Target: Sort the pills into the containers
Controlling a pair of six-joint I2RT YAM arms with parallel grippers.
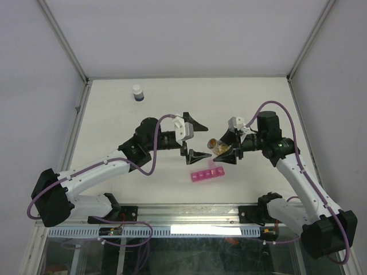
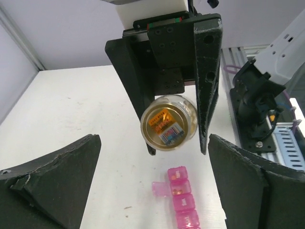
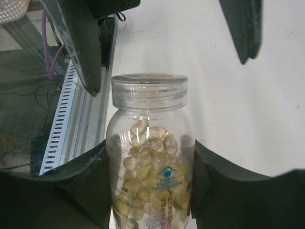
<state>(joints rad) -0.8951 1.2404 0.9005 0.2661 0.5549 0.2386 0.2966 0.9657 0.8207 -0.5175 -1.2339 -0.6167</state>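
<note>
Near the desk's (image 1: 114,126) front edge, a little right of its middle, lies the pink pill box (image 1: 207,174), flat on the surface. Its long axis runs roughly parallel to that front edge, and the right end sits slightly farther back than the left. In the left wrist view one compartment lid (image 2: 158,188) is flipped open and lies flat beside the strip; the other compartments look closed.

Just behind the pill box, off the desk surface, the right end effector (image 1: 225,150) is clamped on a clear bottle (image 3: 150,171), one finger on each side of its body. The bottle is part-filled with pale oval pills (image 3: 143,157). It lies tilted rather than upright, with its top end towards the left end effector (image 1: 202,142) and the desk's left edge. The top is capped.

The left end effector is released, with its fingers spread wide on either side of the bottle's top, clear of it and gripping nothing.

Towards the far left corner of the desk stands a small dark bottle with a white cap (image 1: 137,93), upright and well apart from everything else.
</note>
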